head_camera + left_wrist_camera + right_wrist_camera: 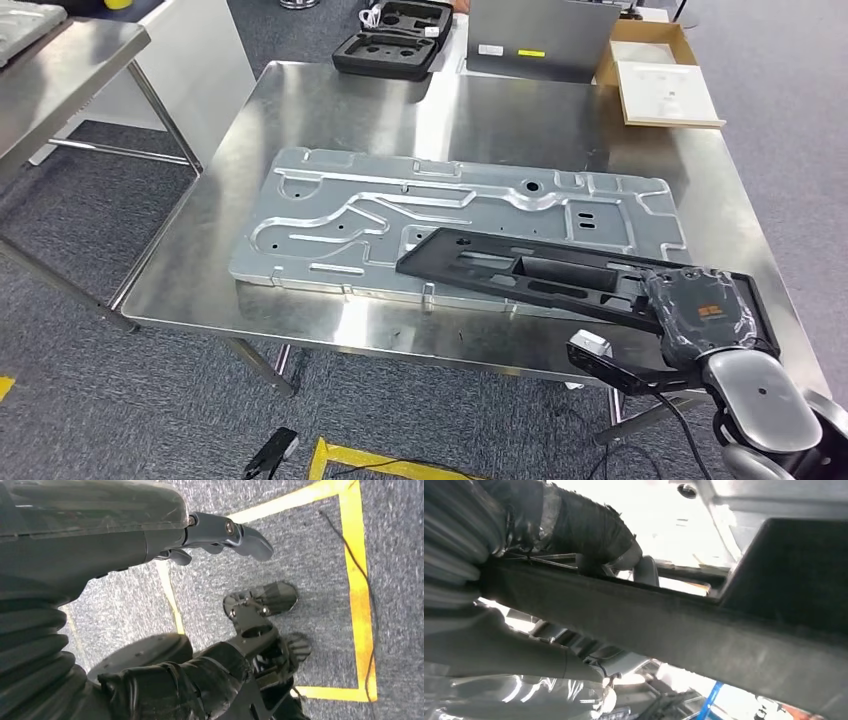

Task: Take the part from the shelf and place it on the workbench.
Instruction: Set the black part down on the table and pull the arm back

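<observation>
A workshop: steel workbench (pixel 330 110); stamped metal panel (pixel 330 205); yellow floor tape (pixel 357 570).

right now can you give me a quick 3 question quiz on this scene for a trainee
1. True or false: the right hand holds one end of the black part.
2. What does the black part lie over? A) the cardboard box B) the large metal panel C) the floor
3. Fill in: the left hand hangs over grey carpet marked with ____ tape.

Key: 1 true. 2 B, the large metal panel on the workbench; the cardboard box sits at the far corner. 3 yellow.
</observation>
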Controlling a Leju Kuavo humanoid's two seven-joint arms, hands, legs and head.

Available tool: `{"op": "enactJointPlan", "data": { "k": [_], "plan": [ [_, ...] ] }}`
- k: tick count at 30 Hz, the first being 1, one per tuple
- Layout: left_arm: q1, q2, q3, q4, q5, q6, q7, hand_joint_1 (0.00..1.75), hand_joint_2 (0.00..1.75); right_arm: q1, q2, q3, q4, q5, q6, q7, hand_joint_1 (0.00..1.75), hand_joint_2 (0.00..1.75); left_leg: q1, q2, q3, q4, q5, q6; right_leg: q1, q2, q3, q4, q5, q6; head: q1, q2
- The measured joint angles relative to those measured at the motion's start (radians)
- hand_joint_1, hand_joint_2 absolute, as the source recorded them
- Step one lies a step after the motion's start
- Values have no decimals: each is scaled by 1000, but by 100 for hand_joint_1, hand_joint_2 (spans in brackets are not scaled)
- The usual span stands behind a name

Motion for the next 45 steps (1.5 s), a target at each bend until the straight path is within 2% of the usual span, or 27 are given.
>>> {"op": "enactJointPlan", "data": {
  "k": [2,3,4,6,8,10,13,15,17,18,19,21,23,24,26,28,30,32,33,34,35,37,38,39,42,43,45],
  "plan": [
    [1,0,0,0,2,-1,0,0,175,13,-16,0,10,-2,3,6,175,175,0,1,0,1,-3,4,-1,0,-60,119,-45,5,0,0],
    [3,0,0,0,4,-2,0,0,175,22,-25,0,17,-4,3,9,175,175,0,1,1,3,-5,4,-2,0,-77,148,-45,9,0,0],
    [5,0,0,0,6,-3,0,0,175,31,-34,0,23,-5,2,12,175,175,1,0,1,6,-8,4,-4,0,-76,138,-26,12,0,0],
    [9,0,0,0,12,-6,-1,0,175,47,-54,-4,34,-9,-1,15,175,175,3,-2,2,19,-19,-2,-10,-1,-28,29,37,16,0,0],
    [14,0,0,0,16,-8,-4,0,175,72,-70,-14,48,-14,-10,19,175,175,1,-5,0,34,-31,-12,-9,-1,19,-67,67,13,1,0],
    [18,1,0,0,19,-11,-7,0,175,108,-82,-31,64,-20,-27,23,175,175,-3,-8,-2,39,-35,-22,-5,1,31,-86,63,2,2,0],
    [23,1,0,0,20,-14,-10,0,175,144,-94,-61,85,-21,-49,25,175,175,-2,-7,-5,54,-50,-33,-9,1,37,-91,63,-17,-1,0],
    [23,1,0,0,20,-14,-11,0,175,155,-100,-78,93,-21,-54,26,175,175,1,-3,-43,138,-94,-44,-11,0,45,-94,61,-26,-6,0],
    [24,1,0,0,20,-15,-12,0,175,165,-103,-89,99,-21,-55,26,175,175,3,-1,-110,266,-141,-50,-10,0,48,-94,58,-31,-9,0],
    [25,1,0,0,20,-15,-12,0,175,169,-103,-92,102,-21,-55,26,175,175,4,-1,-135,305,-146,-50,-9,0,49,-94,56,-32,-9,0],
    [26,1,0,0,20,-15,-12,0,175,173,-103,-96,105,-21,-55,25,175,175,4,-1,-143,309,-132,-48,-8,1,52,-94,54,-33,-9,0],
    [27,0,0,0,20,-16,-12,0,175,176,-103,-104,109,-21,-55,25,175,175,3,-1,-104,208,-60,-37,-5,3,60,-94,49,-32,-9,0],
    [26,1,0,0,21,-20,-13,0,175,178,-104,-110,113,-18,-54,25,175,175,-3,-1,-45,82,-11,-22,-3,3,69,-98,44,-29,-7,0],
    [25,2,0,0,22,-22,-15,0,175,180,-104,-113,114,-16,-54,25,175,175,-6,-1,-27,47,-5,-17,-3,4,71,-101,44,-25,-7,0],
    [25,2,0,0,24,-25,-18,0,175,186,-107,-118,119,-12,-54,23,175,175,-12,-1,-17,27,-9,-13,-5,4,73,-108,45,-14,-7,0],
    [26,2,0,0,27,-25,-21,0,175,193,-113,-129,123,-3,-61,17,175,175,-7,1,-5,9,-4,-8,-7,3,74,-107,41,-3,-5,0],
    [25,0,0,0,29,-24,-24,0,175,199,-117,-144,125,21,-83,8,175,175,-1,2,13,-11,1,0,-6,2,47,-46,8,3,0,0],
    [22,-1,0,0,29,-22,-25,0,175,204,-118,-154,126,61,-123,-3,175,175,-2,3,20,-14,-3,6,-7,2,-20,80,-43,6,4,0],
    [22,-1,0,0,30,-22,-24,0,175,208,-117,-155,126,82,-143,-8,175,175,-2,3,23,-12,-7,7,-8,2,-52,132,-55,8,4,0],
    [22,-2,0,0,30,-21,-24,0,175,211,-115,-156,126,102,-161,-14,175,175,-2,3,25,-10,-10,6,-10,2,-70,153,-50,11,4,0],
    [22,-3,0,0,29,-21,-24,0,175,213,-114,-157,126,117,-175,-18,175,175,-1,3,29,-7,-15,4,-12,1,-67,132,-24,14,4,0],
    [21,-7,0,0,27,-19,-23,0,175,213,-109,-159,126,135,-194,-23,175,175,2,1,33,7,-30,-5,-18,0,-20,15,48,20,5,0],
    [20,-8,0,0,27,-17,-23,0,175,213,-106,-161,127,140,-200,-25,175,175,1,-1,32,18,-39,-11,-17,0,4,-41,72,19,6,0],
    [18,-8,0,0,28,-15,-22,0,175,212,-101,-162,127,143,-204,-26,131,131,0,-2,29,25,-45,-17,-17,0,19,-74,81,15,6,0],
    [16,-10,0,0,36,-15,-29,0,175,213,-88,-166,131,146,-210,-31,0,0,-4,-3,25,30,-52,-29,-16,2,23,-87,76,-4,3,0],
    [16,-10,0,0,38,-18,-36,0,175,213,-85,-166,134,144,-211,-33,0,0,-3,-2,23,38,-59,-33,-16,2,25,-89,75,-9,1,0],
    [14,-10,0,0,40,-27,-52,0,87,213,-79,-167,138,136,-211,-35,0,0,-1,0,-3,100,-96,-44,-19,1,31,-92,73,-19,-2,0]
  ]
}}
